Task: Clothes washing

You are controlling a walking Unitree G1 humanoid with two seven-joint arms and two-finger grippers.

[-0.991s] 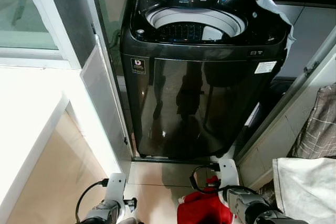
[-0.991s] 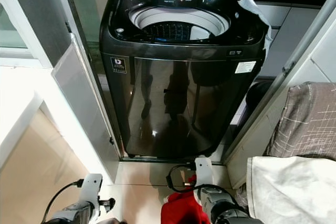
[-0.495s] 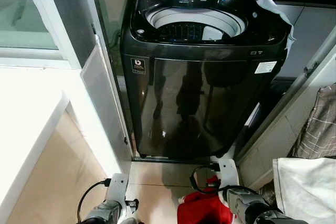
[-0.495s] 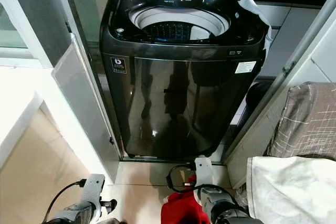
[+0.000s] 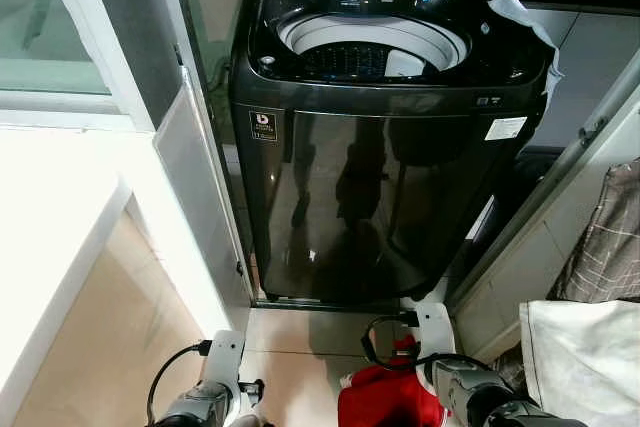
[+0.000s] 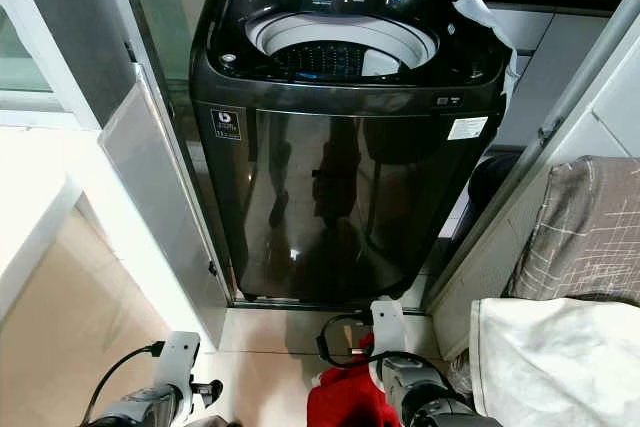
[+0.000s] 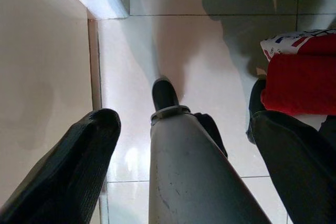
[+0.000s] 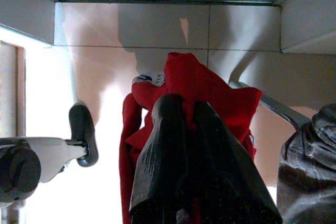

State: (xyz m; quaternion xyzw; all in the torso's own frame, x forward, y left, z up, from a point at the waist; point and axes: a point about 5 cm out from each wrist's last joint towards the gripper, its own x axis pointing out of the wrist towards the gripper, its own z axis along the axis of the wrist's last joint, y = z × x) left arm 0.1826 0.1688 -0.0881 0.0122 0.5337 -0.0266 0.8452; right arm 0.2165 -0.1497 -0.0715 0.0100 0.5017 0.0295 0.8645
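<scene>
Red cloth, a garment bunched at the tips of the right end effector, hangs low above the pale tiled floor, just in front of the dark top-loading washing machine. In the right wrist view the two black fingers lie pressed together with the fabric pinched at their ends, so the grasp looks firm, though how much cloth is caught is hard to tell. The machine's open drum sits well above and ahead of the garment. A loose fold trailing below could snag on the machine's front edge during the lift, or the cloth could slip free and drop to the floor. The left end effector hangs idle with fingers spread, holding nothing.
</scene>
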